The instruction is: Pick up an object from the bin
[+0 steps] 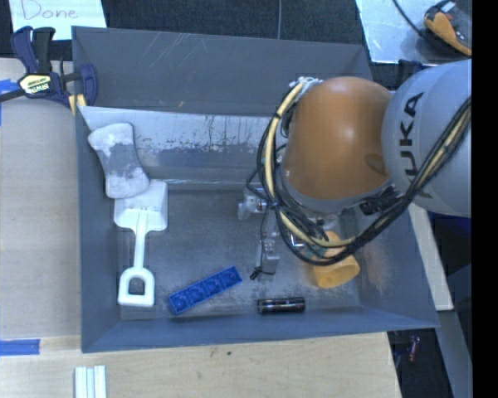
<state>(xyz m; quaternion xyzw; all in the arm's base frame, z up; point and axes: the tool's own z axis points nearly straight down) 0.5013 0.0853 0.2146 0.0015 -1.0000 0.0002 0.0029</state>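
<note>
The arm (436, 152) enters the grey bin (232, 56) from the right, and its orange wrist cover (336, 139) with looped cables hangs over the right half of the floor. We locate the gripper (266, 264) low over the front-centre floor, below that cover. We cannot tell whether it is spread or pressed together, and we see nothing held in it. The nearest things are a flat blue studded plate (203, 290), lying tilted with its right end just beside the gripper tip, and a small black cylinder (280, 305) lying on its side near the front wall. An orange-yellow thing (336, 270) lies partly hidden under the wrist. A white scoop (139, 251) and a pale grey lump (120, 160) lie close together on the left.
</note>
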